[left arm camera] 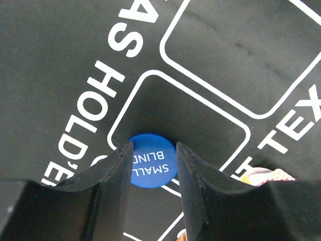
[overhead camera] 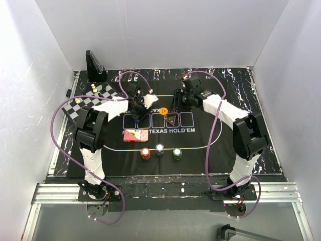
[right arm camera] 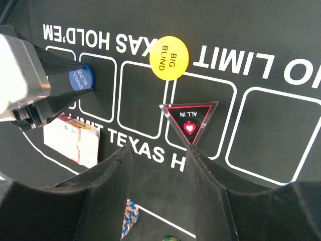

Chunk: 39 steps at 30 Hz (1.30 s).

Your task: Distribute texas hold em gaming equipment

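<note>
While the left gripper (left arm camera: 153, 145) is pinching the blue small-blind chip (left arm camera: 153, 161) by its rim, jaws drawn in against opposite edges, the disc is sitting printed face up over a corner of one outlined card box on the black mat (left arm camera: 210, 50). Whether it is touching the felt cannot be told. Gripping by the rim is probably keeping the face level for carrying and setting down at a player's place. Being round, the chip is offering no long axis, and its lettering is reading upside down in the left wrist view. The right gripper (right arm camera: 160, 148) is hovering with jaws partly apart and nothing between them, just short of the dark triangular all-in marker (right arm camera: 189, 122). The marker's apex is pointing toward those fingers, which seem to be lining up for it. The yellow-orange big-blind button (right arm camera: 169, 57) is lying beyond, across a box line. Nearer the arms, the card deck (overhead camera: 136, 136) is lying with its long axis across the table, and the red chip stack (overhead camera: 145, 153), grey chip stack (overhead camera: 159, 149) and green chip stack (overhead camera: 177, 153) are waiting in a row.
</note>
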Tool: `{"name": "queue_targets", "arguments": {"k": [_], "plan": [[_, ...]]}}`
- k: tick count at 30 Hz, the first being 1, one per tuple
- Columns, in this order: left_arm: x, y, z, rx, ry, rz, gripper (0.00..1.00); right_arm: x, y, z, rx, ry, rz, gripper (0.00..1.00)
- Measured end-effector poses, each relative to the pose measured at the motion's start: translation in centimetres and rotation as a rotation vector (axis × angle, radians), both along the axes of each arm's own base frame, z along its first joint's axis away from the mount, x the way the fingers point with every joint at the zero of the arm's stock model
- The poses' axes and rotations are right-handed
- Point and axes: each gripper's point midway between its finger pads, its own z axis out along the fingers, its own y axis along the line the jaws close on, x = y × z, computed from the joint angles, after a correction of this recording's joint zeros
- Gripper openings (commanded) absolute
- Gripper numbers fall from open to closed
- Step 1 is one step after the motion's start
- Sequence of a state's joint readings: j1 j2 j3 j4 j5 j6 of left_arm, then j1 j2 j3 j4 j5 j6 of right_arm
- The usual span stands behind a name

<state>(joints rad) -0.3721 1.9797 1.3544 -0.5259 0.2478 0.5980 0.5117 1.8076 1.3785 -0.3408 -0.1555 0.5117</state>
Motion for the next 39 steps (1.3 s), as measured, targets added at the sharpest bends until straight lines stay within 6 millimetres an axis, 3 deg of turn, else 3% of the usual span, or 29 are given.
{"name": "queue_targets", "arguments": {"k": [5,15,18,21,24,27,31,37,39], "plan": [[-0.2,1.2,0.1,-0.021,0.002,0.029,0.25,0.1,-0.1,-0.4,-0.015,-0.002,0.005,0.54],[-0.9,5.3,0.1,-0.007,-0.002,0.108,0.27,0.0,-0.2,-2.3,-0.053,0.024,0.007,0.54],[-0.9,6.6,0.1,0.002,0.005,0.139,0.41,0.0,-0.2,-2.5,-0.057,0.024,0.009,0.55],[-0.9,7.3,0.4,-0.003,0.026,0.17,0.65,0.0,-0.2,-2.7,-0.061,0.028,0.009,0.55],[-0.3,6.6,2.0,-0.033,0.031,0.179,0.85,0.0,-0.2,-2.8,-0.068,0.027,0.011,0.56],[1.5,5.2,4.3,-0.075,-0.02,0.163,0.92,0.1,-0.4,-2.9,-0.079,0.021,0.011,0.56],[2.6,3.7,4.9,-0.091,-0.039,0.137,0.9,0.1,-0.5,-3.0,-0.087,0.016,0.012,0.57],[1.6,3.7,0.4,-0.046,0.071,0.127,0.71,0.1,-0.5,-2.9,-0.086,0.016,0.012,0.56],[1.5,3.8,-0.1,-0.036,0.079,0.125,0.64,0.1,-0.4,-2.9,-0.085,0.017,0.011,0.56]]}}
